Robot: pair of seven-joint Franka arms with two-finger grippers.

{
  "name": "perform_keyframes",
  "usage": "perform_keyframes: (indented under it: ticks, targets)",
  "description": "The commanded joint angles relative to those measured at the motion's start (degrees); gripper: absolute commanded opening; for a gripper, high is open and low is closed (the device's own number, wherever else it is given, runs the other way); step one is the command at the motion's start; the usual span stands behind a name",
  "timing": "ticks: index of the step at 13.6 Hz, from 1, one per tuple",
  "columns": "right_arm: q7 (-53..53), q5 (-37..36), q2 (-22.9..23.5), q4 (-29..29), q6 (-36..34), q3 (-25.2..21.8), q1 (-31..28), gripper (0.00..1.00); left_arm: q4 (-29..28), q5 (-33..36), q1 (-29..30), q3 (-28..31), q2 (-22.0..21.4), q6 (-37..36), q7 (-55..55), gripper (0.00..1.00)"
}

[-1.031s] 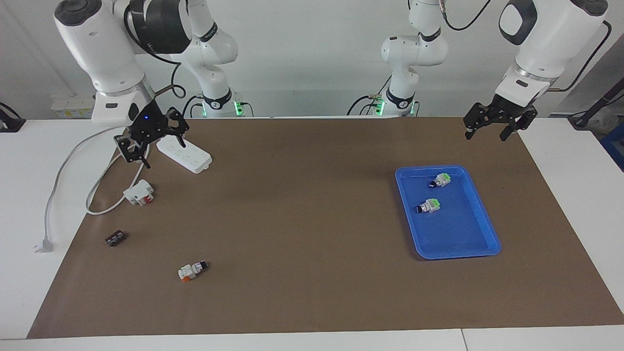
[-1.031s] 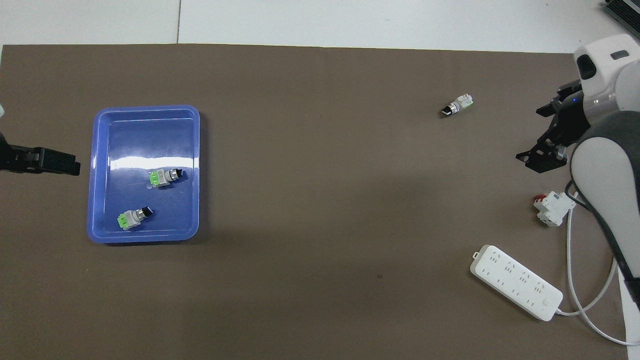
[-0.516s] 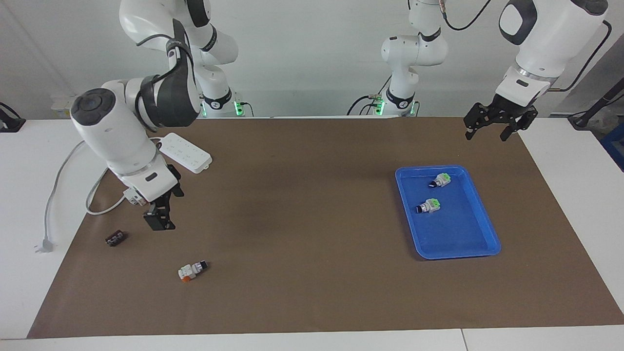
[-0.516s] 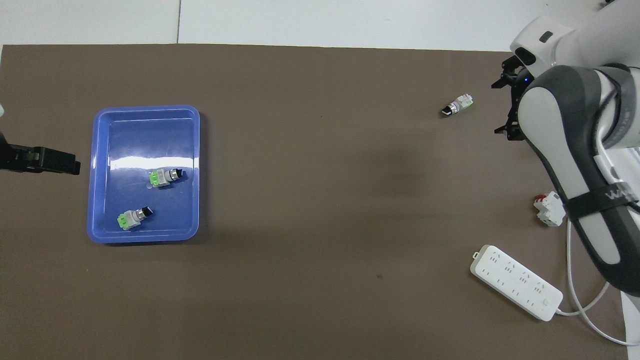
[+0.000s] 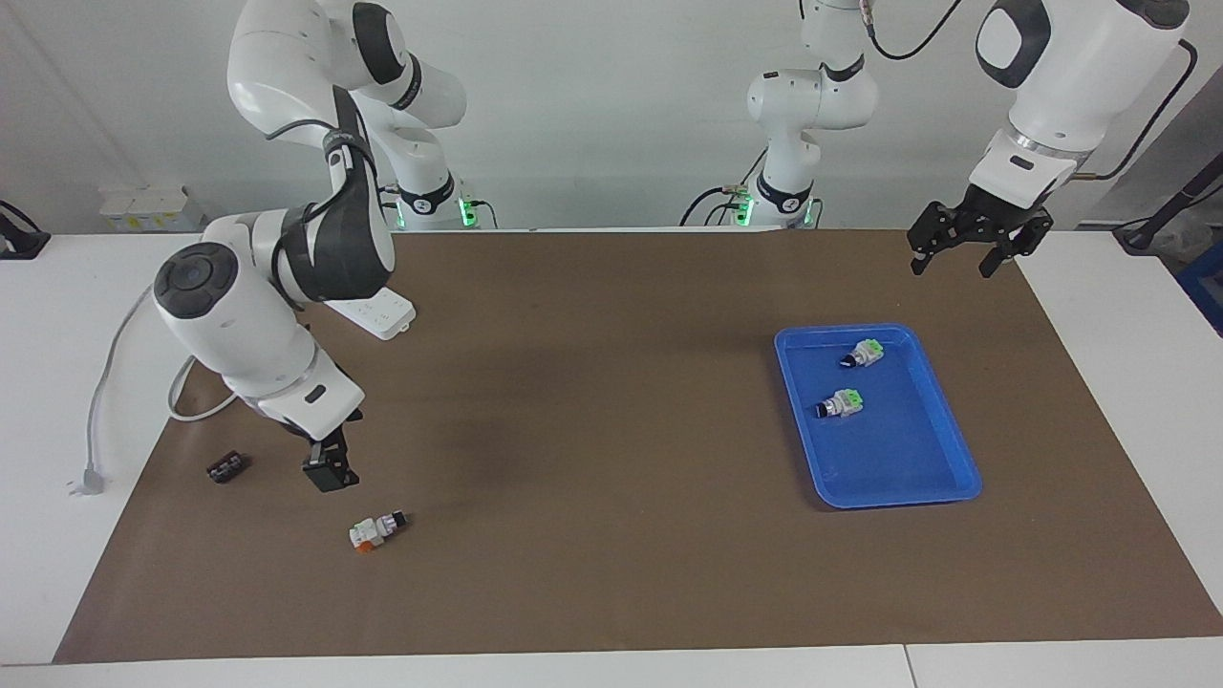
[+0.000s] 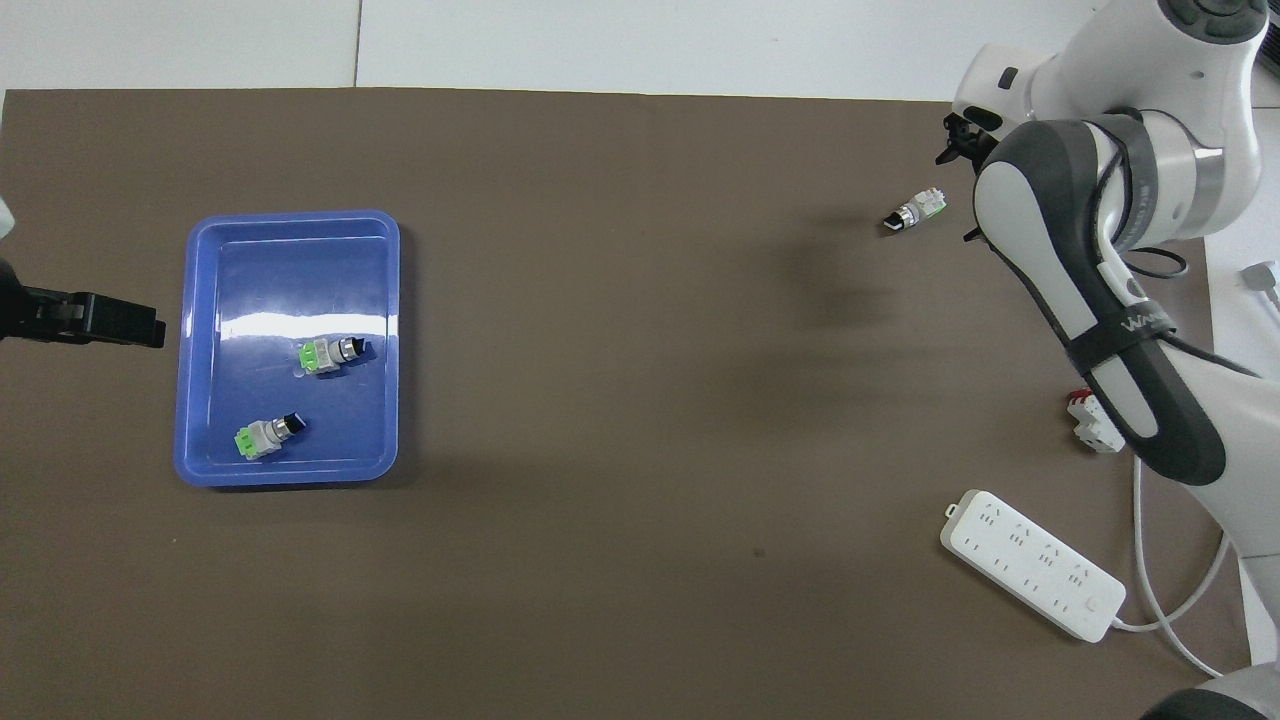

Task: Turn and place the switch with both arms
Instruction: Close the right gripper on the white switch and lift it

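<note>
The switch (image 5: pixel 375 530), white-grey with an orange end and a black knob, lies on the brown mat toward the right arm's end of the table; it also shows in the overhead view (image 6: pixel 915 212). My right gripper (image 5: pixel 330 470) hangs low over the mat just beside the switch, not touching it. In the overhead view its own arm hides most of it. My left gripper (image 5: pixel 958 256) is open and empty. It waits in the air over the mat's side edge, beside the blue tray (image 5: pixel 963 475), and shows in the overhead view (image 6: pixel 95 320).
The blue tray (image 6: pixel 290 222) holds two green-ended switches (image 5: pixel 841 404) (image 5: pixel 863 354). A white power strip (image 6: pixel 1030 565) with its cable, a white-and-red breaker (image 6: pixel 1095 425) and a small black part (image 5: pixel 225 467) lie near the right arm.
The right arm has swung out from near the breaker and come down over the mat, ending close beside the switch. The left arm and the switch have not moved.
</note>
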Motion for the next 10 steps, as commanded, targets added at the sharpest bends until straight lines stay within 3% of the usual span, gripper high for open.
perform_keyframes:
  ticks: [1, 6, 10]
  targets:
    - [-3.0, -9.0, 5.2, 4.5, 1.0, 5.9, -1.7, 1.0, -1.7, -0.1, -0.3, -0.3, -1.3, 1.1, 0.0, 1.0]
    - [-6.9, -13.4, 9.3, 3.2, 5.1, 8.3, -4.5, 1.0, -1.6, -0.1, -0.3, -0.4, -1.3, 1.4, 0.3, 1.0]
    - [-8.7, -13.2, 9.2, -2.0, 11.6, 8.3, -6.7, 1.0, -1.7, -0.1, -0.1, -0.3, -1.3, 1.8, 0.3, 1.0]
